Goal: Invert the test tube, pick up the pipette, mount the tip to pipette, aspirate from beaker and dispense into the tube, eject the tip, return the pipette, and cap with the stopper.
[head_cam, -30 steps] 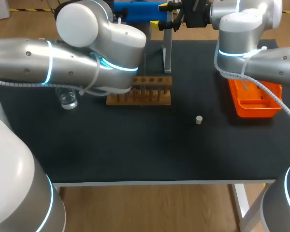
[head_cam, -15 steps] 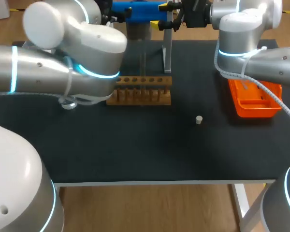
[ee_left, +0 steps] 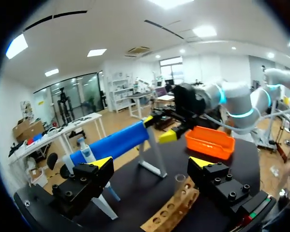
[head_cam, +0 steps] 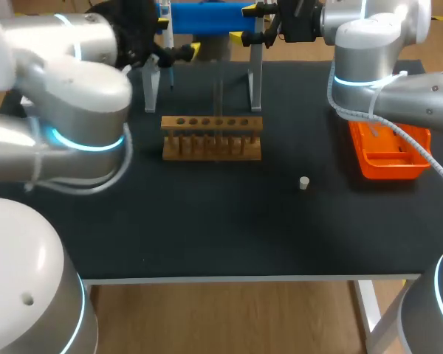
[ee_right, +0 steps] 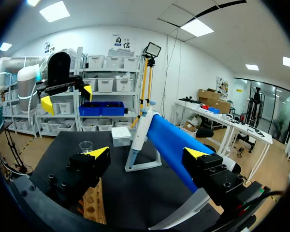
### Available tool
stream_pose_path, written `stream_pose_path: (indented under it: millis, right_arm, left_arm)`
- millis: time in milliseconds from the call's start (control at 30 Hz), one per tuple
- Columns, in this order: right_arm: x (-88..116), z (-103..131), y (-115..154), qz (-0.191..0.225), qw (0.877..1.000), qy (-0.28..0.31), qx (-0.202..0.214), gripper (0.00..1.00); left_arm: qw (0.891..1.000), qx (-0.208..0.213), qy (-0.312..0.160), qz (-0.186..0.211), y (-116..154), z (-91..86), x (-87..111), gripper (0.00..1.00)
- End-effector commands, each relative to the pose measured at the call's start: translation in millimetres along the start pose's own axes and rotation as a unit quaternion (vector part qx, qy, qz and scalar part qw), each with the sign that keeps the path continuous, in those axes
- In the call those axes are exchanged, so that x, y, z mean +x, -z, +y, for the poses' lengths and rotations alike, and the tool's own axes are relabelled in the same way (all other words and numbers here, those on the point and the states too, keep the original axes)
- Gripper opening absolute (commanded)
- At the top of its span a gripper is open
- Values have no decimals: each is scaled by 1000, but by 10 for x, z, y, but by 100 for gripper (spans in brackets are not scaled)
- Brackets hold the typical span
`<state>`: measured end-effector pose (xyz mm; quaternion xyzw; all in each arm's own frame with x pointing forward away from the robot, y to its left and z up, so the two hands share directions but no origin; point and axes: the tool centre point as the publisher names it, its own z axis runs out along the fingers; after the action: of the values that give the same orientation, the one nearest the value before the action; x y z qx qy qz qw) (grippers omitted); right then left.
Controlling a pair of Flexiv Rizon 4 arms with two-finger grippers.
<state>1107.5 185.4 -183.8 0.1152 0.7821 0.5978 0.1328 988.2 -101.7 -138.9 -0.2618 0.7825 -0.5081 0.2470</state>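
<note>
1. Whereas a second ago my left arm (head_cam: 66, 110) lay across the left end of the wooden rack (head_cam: 212, 137), the head view now has it swung back to the left. The whole rack is uncovered, and so is the stand's left leg (head_cam: 151, 88). The beaker, plain beside the rack earlier, is hidden behind the arm. The left tool (head_cam: 179, 38) sits by the left end of the blue roll (head_cam: 207, 15), at the back of the surface (head_cam: 207, 236). The stopper (head_cam: 303, 183), the orange tray (head_cam: 387, 151) and the right tool (head_cam: 244, 22) at the roll's right end have not moved.
2. From the left wrist, the left tool (ee_left: 152, 164) gapes wide with nothing in it. Ahead of it the test tube (ee_left: 180, 182) stands upright in the rack (ee_left: 171, 212), and the pipette (ee_left: 86, 151) hangs at the roll's near end.
3. From the right wrist, the right tool (ee_right: 145, 154) is likewise spread wide and empty, with the roll (ee_right: 171, 145) running ahead of it. The pipette (ee_right: 139, 133) hangs at the far end, and the beaker (ee_right: 86, 145) stands beside a white box (ee_right: 121, 135).
</note>
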Motion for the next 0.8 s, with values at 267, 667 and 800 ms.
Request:
stream_pose_path:
  millis: [267, 667, 800]
  right_arm:
    - [2, 2, 8, 0, 1000, 0, 1, 100]
    - [2, 2, 8, 0, 1000, 0, 1, 100]
    - [2, 2, 8, 0, 1000, 0, 1, 100]
  left_arm:
    - [982, 26, -22, 186, 113, 362, 193, 100]
    - [975, 14, -45, 217, -181, 562, 261, 100]
    - [975, 10, -46, 218, -287, 610, 289, 100]
